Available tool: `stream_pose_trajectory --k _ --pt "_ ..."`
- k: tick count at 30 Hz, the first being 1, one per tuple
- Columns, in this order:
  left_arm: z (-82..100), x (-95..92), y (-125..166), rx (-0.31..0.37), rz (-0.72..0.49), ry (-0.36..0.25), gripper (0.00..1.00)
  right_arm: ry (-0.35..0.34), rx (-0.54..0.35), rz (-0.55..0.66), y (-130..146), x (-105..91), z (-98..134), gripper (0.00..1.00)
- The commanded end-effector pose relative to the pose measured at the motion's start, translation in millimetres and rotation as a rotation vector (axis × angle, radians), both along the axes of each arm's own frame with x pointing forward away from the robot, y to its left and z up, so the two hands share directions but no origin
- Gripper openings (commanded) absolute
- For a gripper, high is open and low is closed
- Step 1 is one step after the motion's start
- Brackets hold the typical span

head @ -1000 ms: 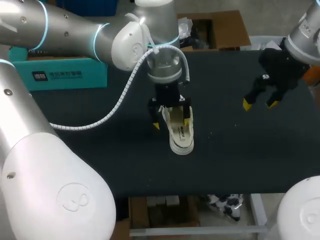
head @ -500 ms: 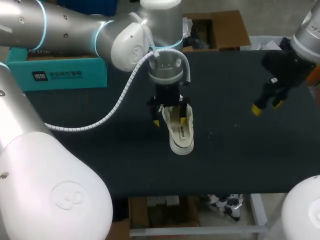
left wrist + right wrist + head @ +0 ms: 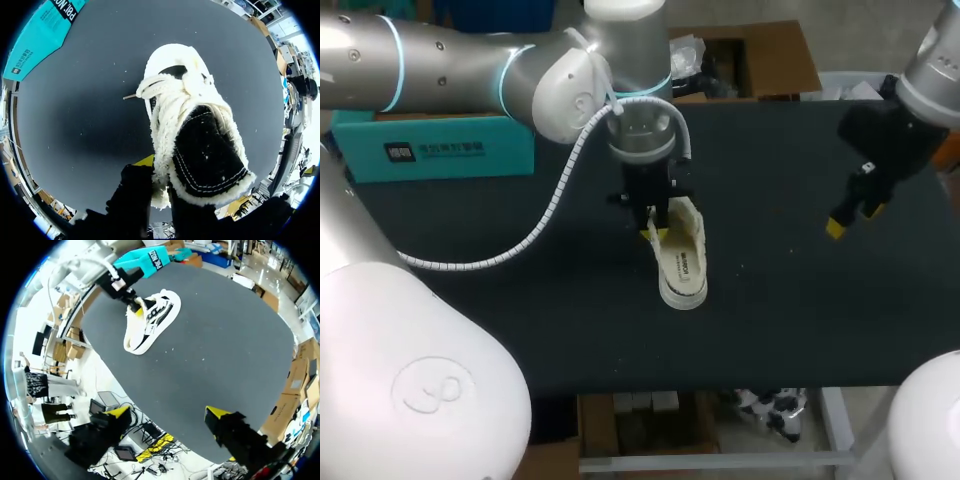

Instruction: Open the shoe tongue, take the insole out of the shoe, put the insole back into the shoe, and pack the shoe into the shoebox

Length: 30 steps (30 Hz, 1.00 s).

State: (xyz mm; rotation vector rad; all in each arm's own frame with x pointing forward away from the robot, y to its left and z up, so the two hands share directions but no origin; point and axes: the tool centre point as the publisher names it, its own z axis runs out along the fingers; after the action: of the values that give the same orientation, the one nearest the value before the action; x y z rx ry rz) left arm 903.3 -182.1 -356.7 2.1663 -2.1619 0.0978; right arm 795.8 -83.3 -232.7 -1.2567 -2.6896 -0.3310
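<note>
A white shoe (image 3: 683,265) with a fleece lining and white laces lies mid-table, toe toward the back edge. My left gripper (image 3: 655,230) comes straight down onto the tongue end of its opening. In the left wrist view its fingers (image 3: 136,192) pinch the fleecy rim of the shoe (image 3: 195,125) from both sides, beside the dark stitched part. The toe and laces lie ahead of them. My right gripper (image 3: 847,215) hangs open over the table's right side, well clear of the shoe (image 3: 150,320). Nothing is between the yellow tips of the right gripper (image 3: 167,412). The insole is visible.
A teal box (image 3: 450,147) lies along the table's back left edge, also visible as the teal box (image 3: 40,35) in the left wrist view. A white coiled cable (image 3: 555,205) hangs from my left arm over the table's left half. The dark tabletop (image 3: 790,300) is bare around the shoe.
My left gripper's fingers have drawn together onto the shoe's fleecy rim beside the tongue. My right gripper has shifted to the right and turned.
</note>
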Motion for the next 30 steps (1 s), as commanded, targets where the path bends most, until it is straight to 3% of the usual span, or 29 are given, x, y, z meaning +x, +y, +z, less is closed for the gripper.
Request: stream_pose_trajectory --k 1,12,19,23,28,30 --pt "0.7 4.5 -5.6 -0.021 -0.053 0.011 0.00 0.002 -0.001 0.001 -0.3 0.1 0.8 1.00" --pt "11.6 10.3 -26.6 -0.005 -0.230 -0.033 0.00 0.002 -0.001 0.001 -0.3 0.1 0.8 1.00" --pt "28.8 21.9 -11.2 -0.015 -0.400 -0.129 0.00 0.006 -0.019 0.010 -0.5 1.3 2.4 1.00" --pt "39.8 26.9 -0.8 -0.014 -0.510 -0.193 0.00 -0.037 -0.061 0.197 -1.4 4.8 7.4 1.00" --pt "55.5 35.3 13.9 -0.010 -0.668 -0.280 0.00 -0.168 -0.134 0.399 -6.2 -1.7 19.2 1.00" --pt "61.2 42.4 19.5 0.018 -0.691 -0.289 0.00 -0.215 -0.141 0.474 -13.3 -3.0 21.4 1.00"
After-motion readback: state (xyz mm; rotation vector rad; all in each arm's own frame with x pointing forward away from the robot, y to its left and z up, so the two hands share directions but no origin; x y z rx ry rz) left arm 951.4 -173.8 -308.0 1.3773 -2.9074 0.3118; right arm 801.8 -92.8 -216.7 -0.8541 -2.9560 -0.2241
